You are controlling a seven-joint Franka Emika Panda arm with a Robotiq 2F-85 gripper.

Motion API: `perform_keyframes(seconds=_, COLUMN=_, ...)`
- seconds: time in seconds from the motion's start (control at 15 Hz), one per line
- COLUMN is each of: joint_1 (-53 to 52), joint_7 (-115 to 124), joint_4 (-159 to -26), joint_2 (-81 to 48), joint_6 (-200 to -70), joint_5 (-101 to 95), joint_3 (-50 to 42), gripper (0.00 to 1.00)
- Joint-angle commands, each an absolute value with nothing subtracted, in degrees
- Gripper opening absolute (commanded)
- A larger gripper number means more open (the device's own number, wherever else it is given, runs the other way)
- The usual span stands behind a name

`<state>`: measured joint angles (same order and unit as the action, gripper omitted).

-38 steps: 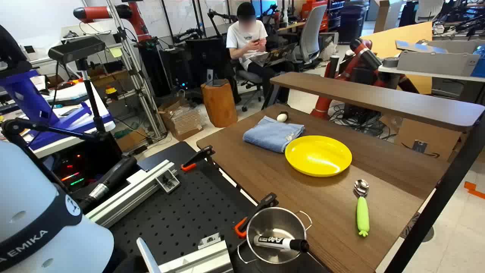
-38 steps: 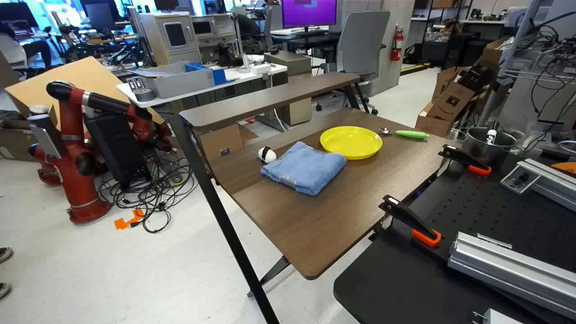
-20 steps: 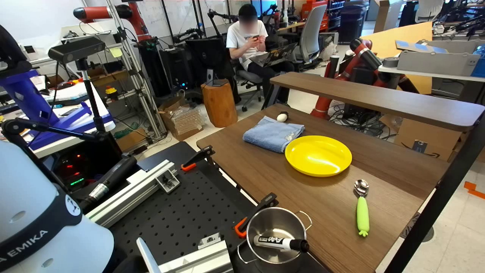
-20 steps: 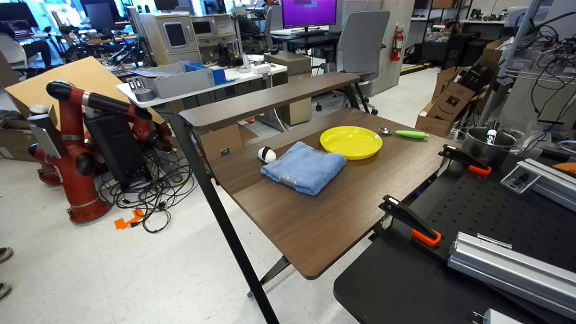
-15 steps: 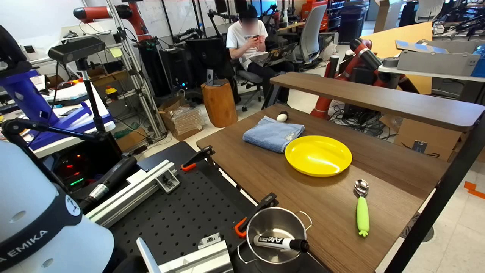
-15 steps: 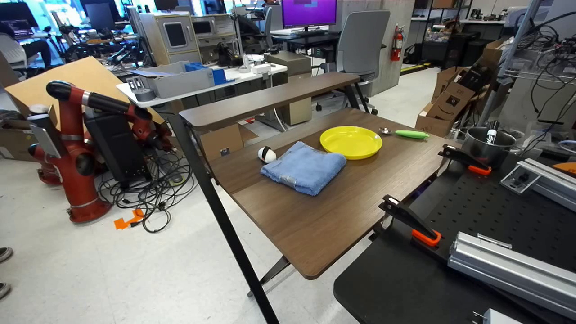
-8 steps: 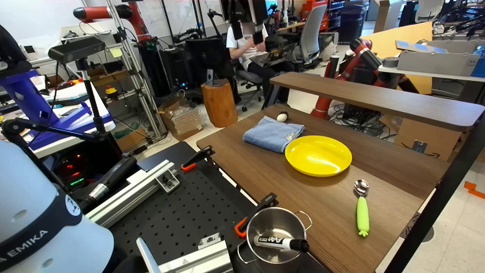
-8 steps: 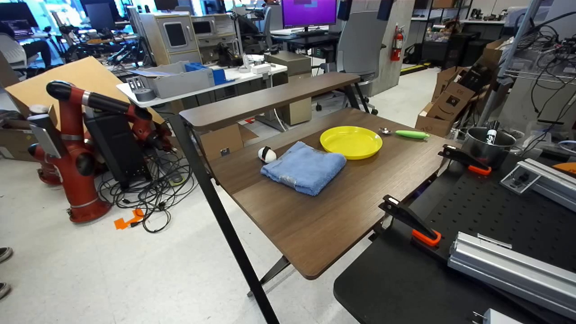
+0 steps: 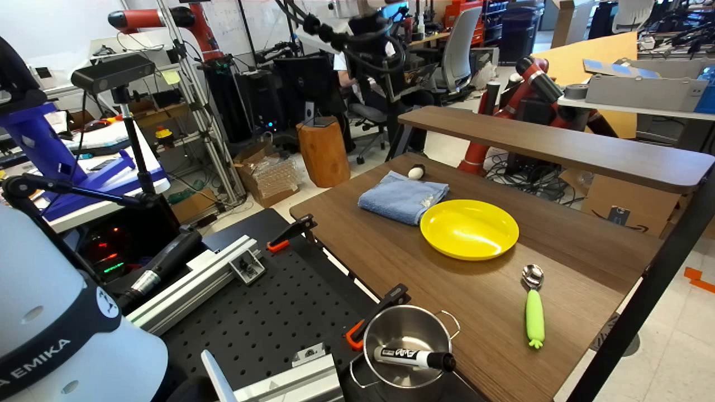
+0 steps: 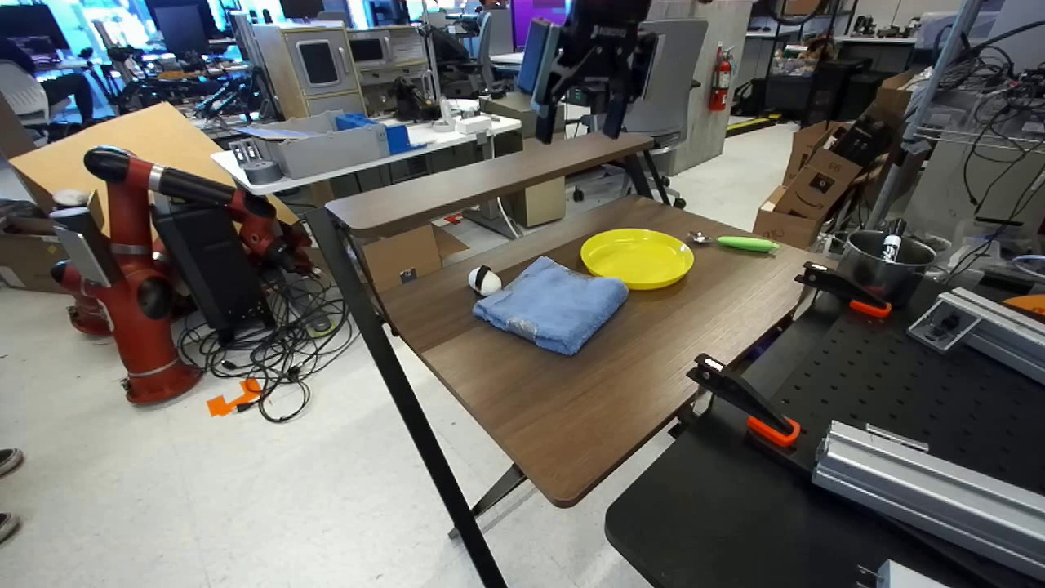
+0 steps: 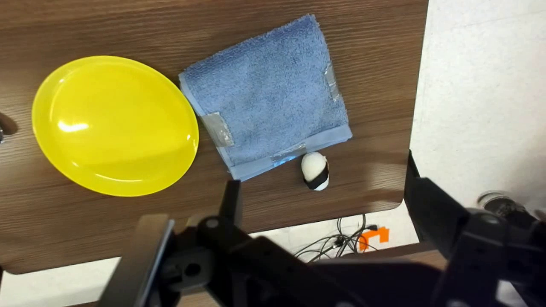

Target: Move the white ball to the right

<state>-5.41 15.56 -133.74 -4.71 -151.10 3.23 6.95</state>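
Observation:
The white ball (image 11: pixel 313 165) is a small egg-like white shape with a black band. It lies on the wooden table beside the blue towel's edge, near the table's back corner. It also shows in both exterior views (image 9: pixel 415 173) (image 10: pixel 489 283), past the towel. My gripper (image 10: pixel 580 126) is open and empty, high above the table and the raised shelf. In the wrist view my fingers (image 11: pixel 322 171) are wide apart, and the ball appears between the two tips, well below them.
A folded blue towel (image 11: pixel 273 94) and a yellow plate (image 11: pixel 117 128) lie beside each other on the table. A green-handled scoop (image 9: pixel 534 318) lies past the plate. A raised wooden shelf (image 10: pixel 498 180) runs along the table's far side. A pot (image 9: pixel 406 335) holds a marker.
My arm and gripper have come down into both exterior views from above the top edge. The ball, towel, plate and scoop have not moved.

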Motion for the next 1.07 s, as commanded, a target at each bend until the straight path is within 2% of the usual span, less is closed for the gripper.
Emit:
perform_keyframes(seconds=0.0, joint_1=-6.9, joint_7=16.9, joint_4=-128.2, joint_2=-12.8, joint_6=-154.5, joint_5=2.6, joint_3=6.4, gripper=1.0)
perform_keyframes(seconds=1.0, joint_1=-12.9, joint_7=18.0, joint_4=-103.7, joint_2=-36.4, joint_6=-150.5, joint_5=0.4, joint_3=0.9, gripper=1.0)
